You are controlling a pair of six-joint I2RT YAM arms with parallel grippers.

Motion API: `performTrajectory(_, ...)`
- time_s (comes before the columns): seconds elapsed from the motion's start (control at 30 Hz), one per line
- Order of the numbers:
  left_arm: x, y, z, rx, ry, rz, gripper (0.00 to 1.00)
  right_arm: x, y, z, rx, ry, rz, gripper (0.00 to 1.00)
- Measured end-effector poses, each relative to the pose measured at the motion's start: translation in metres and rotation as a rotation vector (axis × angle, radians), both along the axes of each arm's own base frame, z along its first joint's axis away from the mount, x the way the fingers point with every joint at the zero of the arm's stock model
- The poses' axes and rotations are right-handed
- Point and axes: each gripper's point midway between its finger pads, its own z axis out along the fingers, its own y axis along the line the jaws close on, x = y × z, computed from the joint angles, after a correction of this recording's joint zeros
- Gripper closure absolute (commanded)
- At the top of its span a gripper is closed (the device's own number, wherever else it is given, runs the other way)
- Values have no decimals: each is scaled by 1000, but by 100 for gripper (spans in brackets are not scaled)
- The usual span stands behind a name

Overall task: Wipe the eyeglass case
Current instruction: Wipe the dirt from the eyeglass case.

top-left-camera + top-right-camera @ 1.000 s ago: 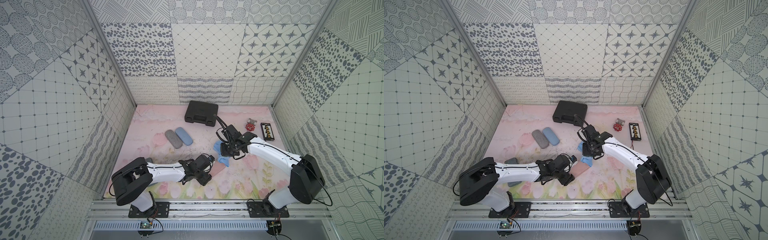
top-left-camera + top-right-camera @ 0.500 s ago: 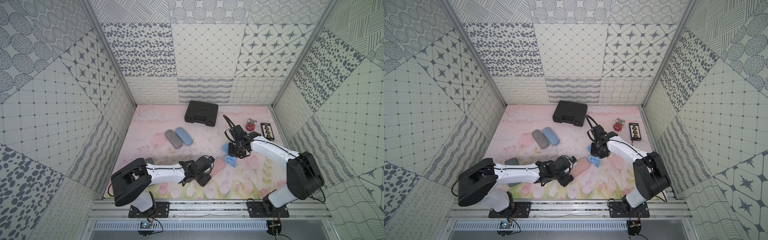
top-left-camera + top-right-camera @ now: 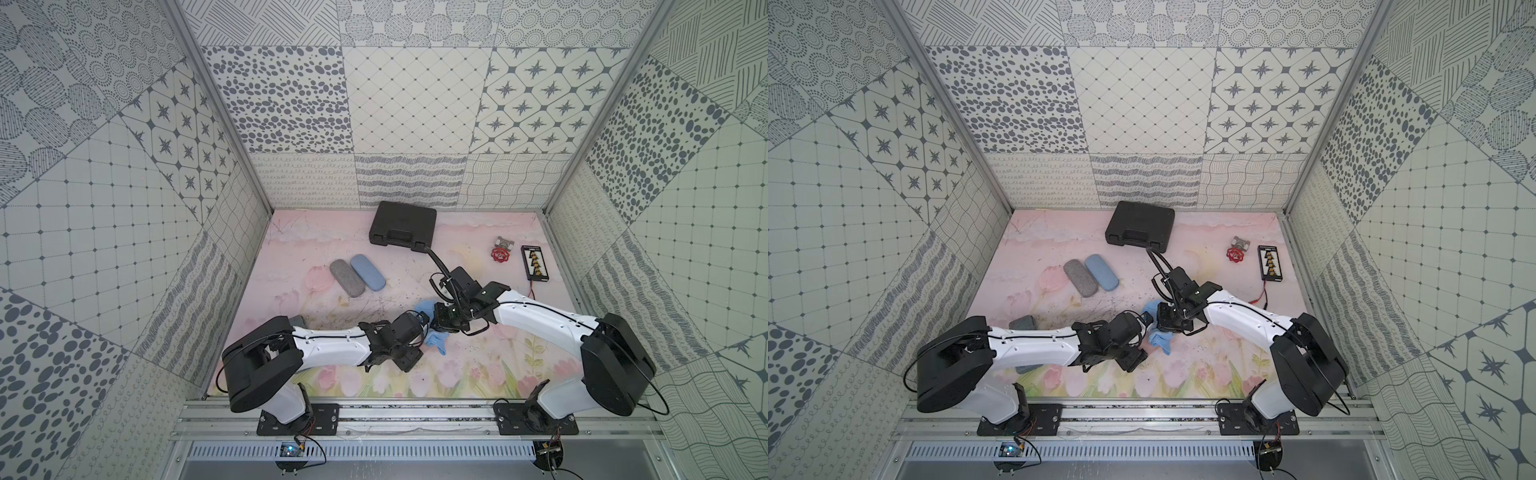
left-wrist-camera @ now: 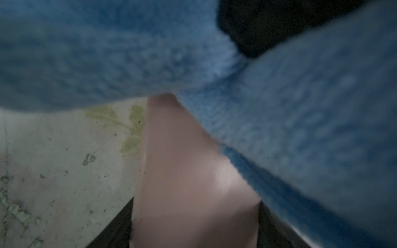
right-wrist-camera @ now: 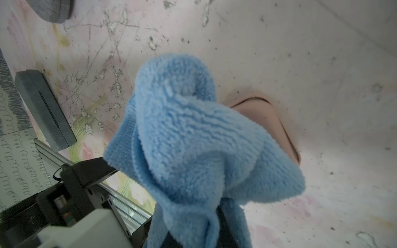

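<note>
Top views both show the scuffed, flower-printed pink counter (image 3: 316, 257). A black hard-plastic carrying case (image 3: 402, 224) sits at its back edge, and a grey felt oval case (image 3: 347, 278) touches a blue oval case (image 3: 368, 272), both well apart from the work.

The two arms meet near the front middle. The right hand (image 3: 441, 321) is clamped tight on a fluffy blue microfibre cloth (image 3: 434, 340), which hangs from it in a loose bunch. The left hand (image 3: 420, 326) grips the smooth pink eyeglass case (image 4: 189, 182) by one end, jaws partway apart around it. The case is at or just above the counter; I cannot tell which. The cloth drapes over its far half.

Several things could go wrong from here:
- The case is held only at one end, so a firm sideways stroke could lever or twist it out of the grip.
- The hands are very close, and a long stroke towards the left one could knock them together.
- The bunched cloth may skim the case without pressing on it.
- The cloth fills most of the left wrist view, so a slip there could go unseen.

The case is dusty pink with a soft sheen, rounded corners and a thin seam along its edge. The cloth covers most of it, and no dirt can be made out.
</note>
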Motion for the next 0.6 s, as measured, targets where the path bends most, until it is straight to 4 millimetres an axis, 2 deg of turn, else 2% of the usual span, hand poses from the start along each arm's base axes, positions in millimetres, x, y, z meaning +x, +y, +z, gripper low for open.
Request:
performTrajectory(0.07,0,2,-1,5,-6,3,77,4,-17,-9,-1,36,-50,100)
performTrajectory(0.2,-1,3,-1,19,-29,5,78,30,-65,-16,-104,11,-136,100)
performTrajectory(0.27,-1,3,-1,30,-49,4,78,45,-86,-12,-206,-38,-152,100)
performTrajectory(0.33,-3,2,0,44,-78,-1,77,56,-92,1,-280,-97,-132,100)
performTrajectory(0.43,-8,1,2,77,-127,-20,77,72,-73,30,-313,-201,-64,100)
performTrajectory(0.53,-14,0,4,122,-193,-48,78,76,-27,48,-286,-256,42,100)
performTrajectory(0.6,-16,-3,5,160,-247,-71,78,73,9,48,-259,-258,117,100)
